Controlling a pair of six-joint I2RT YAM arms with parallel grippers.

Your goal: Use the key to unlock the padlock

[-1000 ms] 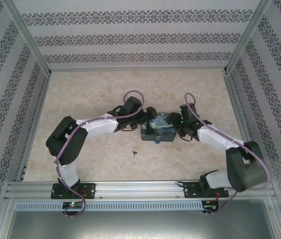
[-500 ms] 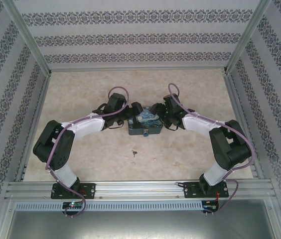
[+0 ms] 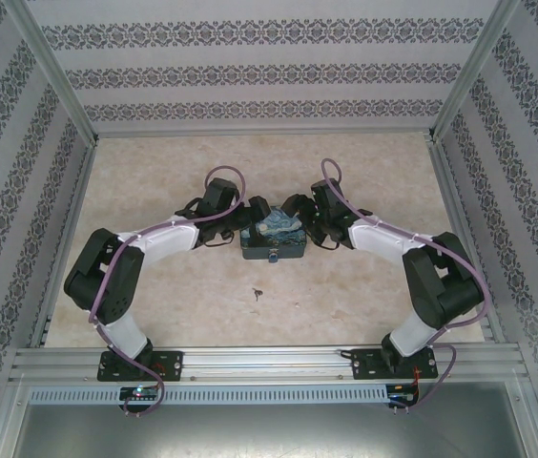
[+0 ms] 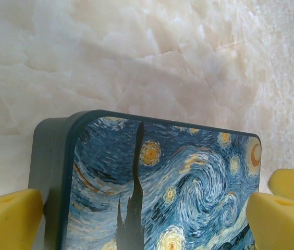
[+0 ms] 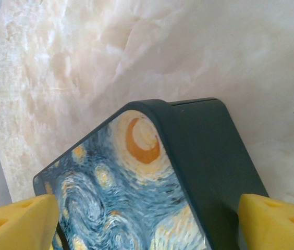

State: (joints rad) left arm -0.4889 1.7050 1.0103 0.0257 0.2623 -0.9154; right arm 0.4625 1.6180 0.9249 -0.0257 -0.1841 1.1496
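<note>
The left gripper (image 3: 256, 211) reaches in over the box (image 3: 274, 240) from about 11 o'clock. Its jaws are spread wide. In the left wrist view its yellow pads (image 4: 9, 221) stand either side of the painted lid, and the left pad is just beside the box's dark wall. I cannot tell whether either pad touches it, and the gripper grasps nothing.

The key (image 3: 257, 293) lies on the table (image 3: 155, 286) at about 7 o'clock from the box, apart from it and from both grippers.

The padlock (image 3: 275, 256) hangs at the middle of the box's 6 o'clock face. It is too small to tell whether its shackle is closed.

The right gripper (image 3: 298, 209) comes in from about 1 o'clock, released and wide. In the right wrist view its pads (image 5: 280, 221) straddle a rounded corner of the box. The right pad is just beside the dark side wall, and contact is unclear.
</note>
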